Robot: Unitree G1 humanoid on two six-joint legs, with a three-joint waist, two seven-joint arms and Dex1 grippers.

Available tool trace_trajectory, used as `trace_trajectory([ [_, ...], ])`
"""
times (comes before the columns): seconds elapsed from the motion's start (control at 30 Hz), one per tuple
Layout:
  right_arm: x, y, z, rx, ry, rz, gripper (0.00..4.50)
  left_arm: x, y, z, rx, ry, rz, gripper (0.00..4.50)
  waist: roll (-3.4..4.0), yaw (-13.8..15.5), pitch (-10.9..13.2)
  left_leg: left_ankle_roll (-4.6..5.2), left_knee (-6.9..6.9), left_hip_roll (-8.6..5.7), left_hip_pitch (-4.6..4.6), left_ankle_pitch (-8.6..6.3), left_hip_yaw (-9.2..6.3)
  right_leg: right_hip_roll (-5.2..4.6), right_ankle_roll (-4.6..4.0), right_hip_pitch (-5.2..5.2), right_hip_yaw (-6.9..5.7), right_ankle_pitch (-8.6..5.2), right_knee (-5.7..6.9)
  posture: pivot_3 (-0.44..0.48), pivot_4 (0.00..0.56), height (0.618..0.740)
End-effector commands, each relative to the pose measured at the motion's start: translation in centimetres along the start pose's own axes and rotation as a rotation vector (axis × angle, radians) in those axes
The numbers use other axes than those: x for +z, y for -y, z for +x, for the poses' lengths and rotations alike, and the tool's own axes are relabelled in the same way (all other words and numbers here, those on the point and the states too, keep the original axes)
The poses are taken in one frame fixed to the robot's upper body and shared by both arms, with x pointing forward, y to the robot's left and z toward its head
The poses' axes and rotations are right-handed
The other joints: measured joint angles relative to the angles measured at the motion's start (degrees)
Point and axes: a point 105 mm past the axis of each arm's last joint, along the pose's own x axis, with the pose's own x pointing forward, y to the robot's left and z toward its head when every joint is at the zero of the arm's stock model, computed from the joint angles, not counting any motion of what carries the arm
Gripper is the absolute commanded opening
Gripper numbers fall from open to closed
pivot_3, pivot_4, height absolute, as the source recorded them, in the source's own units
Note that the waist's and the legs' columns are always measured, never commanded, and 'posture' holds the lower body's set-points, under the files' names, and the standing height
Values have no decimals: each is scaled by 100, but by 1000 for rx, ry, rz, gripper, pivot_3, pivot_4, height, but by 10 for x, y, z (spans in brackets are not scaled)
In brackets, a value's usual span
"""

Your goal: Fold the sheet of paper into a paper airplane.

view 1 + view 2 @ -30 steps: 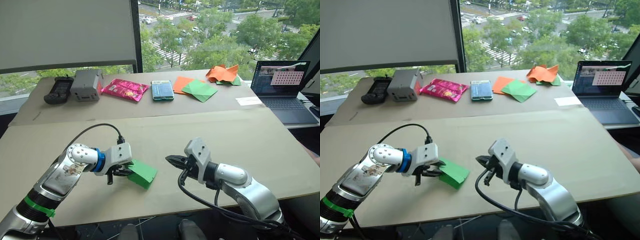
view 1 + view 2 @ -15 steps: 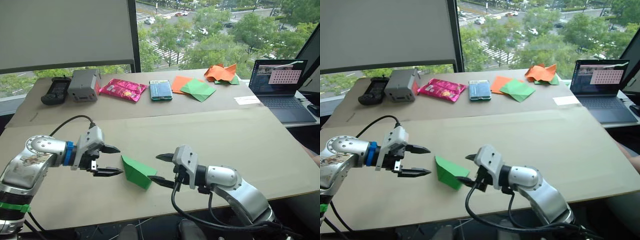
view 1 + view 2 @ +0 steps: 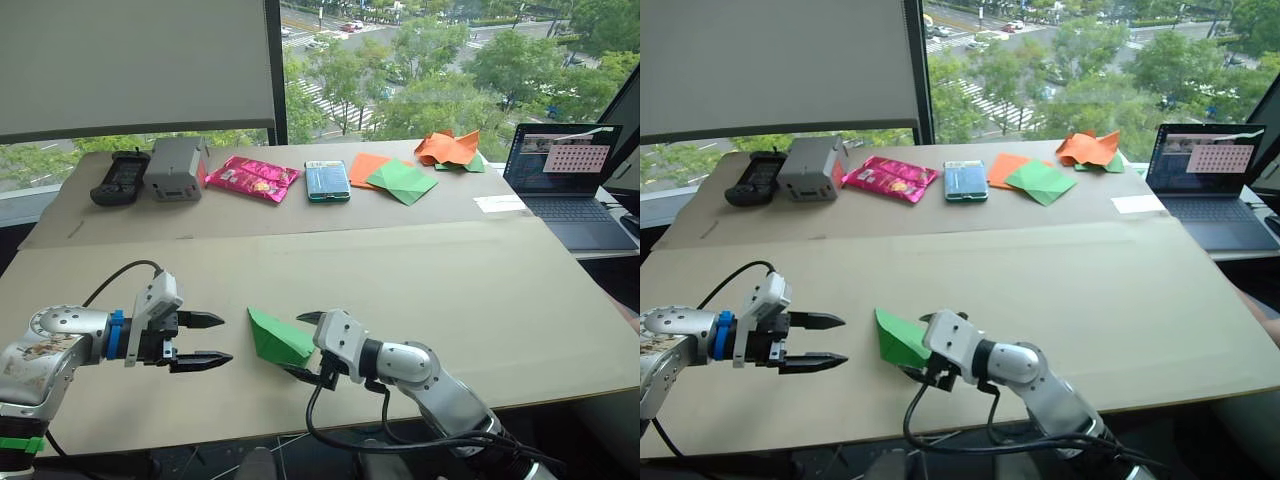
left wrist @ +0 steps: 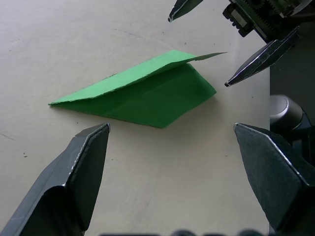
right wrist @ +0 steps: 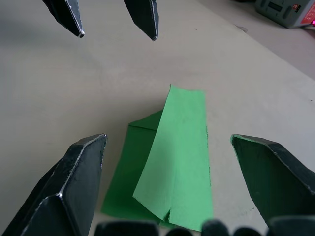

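Laptop (image 3: 568, 180) cut by frame edge; screen content illegible.

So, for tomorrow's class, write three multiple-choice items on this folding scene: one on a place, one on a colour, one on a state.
1. Where does the folded paper airplane lie?
A. Between the two grippers
B. On the laptop
C. Beside the pink snack packet

2. What colour is the crumpled paper at the table's far edge?
A. Blue
B. Orange
C. White

3. How do the fingers of the left gripper stand?
A. Shut on the paper
B. Shut on nothing
C. Open, apart from the paper

Answers: 1 A, since it rests on the table with the left gripper on one side and the right gripper on the other. 2 B, as it is orange beside the laptop. 3 C, as bare table shows between fingers and paper.
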Motion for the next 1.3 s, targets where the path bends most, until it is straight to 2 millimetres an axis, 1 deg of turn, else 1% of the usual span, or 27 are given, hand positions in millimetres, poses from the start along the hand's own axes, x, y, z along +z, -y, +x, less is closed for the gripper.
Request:
trace_trajectory([
  [0.03, 6, 5, -2, -34, 31, -21, 3307, 11, 0, 1, 3, 29, 33, 4279, 0, -2, 0, 2, 0, 0, 0, 1, 0, 0, 0, 0, 0, 0, 1, 0, 150, 725],
  [0.13, 0, 5, -2, -40, 4, -22, 2312, 14, 1, 2, -6, 46, 30, 4279, 0, -10, -1, 3, 0, 0, 2, 2, 0, 1, 0, 2, 0, 1, 5, 0, 150, 725],
  [0.2, -1, 6, -3, -41, 6, -21, 1567, 16, 3, 2, -25, 70, 28, 4279, -1, -12, -2, 4, 0, 0, 2, 2, 0, 1, 0, 3, 0, 1, 7, 0, 150, 725],
  [0.33, -1, 7, -3, -45, 4, -26, 176, 15, 4, 4, -32, 57, 39, 4279, -1, -15, -2, 4, 0, 0, 3, 2, 0, 2, 0, 3, 0, 1, 8, 0, 150, 725],
  [0.37, -1, 7, -3, -45, 3, -26, 83, 16, 3, 4, -32, 61, 37, 4279, -2, -14, -3, 4, 0, 0, 3, 2, 0, 2, 0, 4, 0, 1, 9, 0, 150, 725],
  [0.43, 0, 10, -4, -40, 7, -72, 83, 20, 3, 6, -31, 82, 39, 4279, -2, -11, -3, 4, 0, 0, 3, 2, 0, 2, 0, 5, 0, 1, 9, 0, 150, 725],
  [0.5, 5, 10, -8, -9, 31, -161, 83, 23, 1, 6, -26, 94, 40, 4279, -1, 0, -2, 4, 2, 0, 2, 2, 0, 2, 0, 6, 0, 1, 9, 0, 150, 725],
  [0.57, 8, 13, -15, 24, 42, -317, 83, 24, 0, 6, -24, 100, 37, 4279, 1, 1, -1, 4, 5, -1, 0, 2, 1, 2, 0, 8, 0, 1, 9, 0, 150, 725],
  [0.6, 4, 12, -19, 76, 27, -399, 83, 24, 0, 6, -30, 100, 40, 4279, 1, -5, -1, 4, 11, -1, 1, 2, 1, 1, 0, 11, 0, 1, 8, 0, 150, 725],
  [0.67, -3, 12, -24, 152, 6, -483, 83, 25, 0, 7, -41, 102, 43, 4279, -1, -10, -2, 4, 15, -1, 3, 2, 3, 1, 0, 14, 1, 1, 7, 0, 150, 725],
  [0.83, -21, 14, -32, 294, -42, -520, 83, 23, -9, 17, -40, 83, 102, 4279, 2, -9, 0, 5, 14, -1, 30, 3, 2, 3, 0, 43, 1, 1, 12, 0, 150, 725],
  [0.9, -21, 15, -30, 289, -35, -504, 0, 21, -11, 24, -43, 77, 133, 3728, 1, -14, 0, 5, 15, -1, 49, 3, 1, 3, 0, 89, 0, 1, 12, 0, 150, 725],
  [0.97, -20, 15, -29, 284, -27, -494, 0, 19, -9, 29, -73, 77, 153, 3095, 0, -17, 0, 5, 17, -1, 55, 3, 1, 4, 0, 98, 1, 1, 13, 0, 150, 725],
  [1.2, -19, 15, -28, 254, -21, -474, 0, 10, -16, 55, -62, 51, 236, 743, 1, 0, -1, 6, 32, -1, 56, 3, 0, 5, 1, 98, 2, 1, 41, 0, 150, 725],
  [1.3, -19, 13, -28, 251, -21, -467, 0, 3, -16, 63, -77, 15, 268, 743, 1, 2, -1, 5, 32, -1, 58, 3, 0, 5, 1, 100, 2, 1, 41, 0, 150, 725],
])
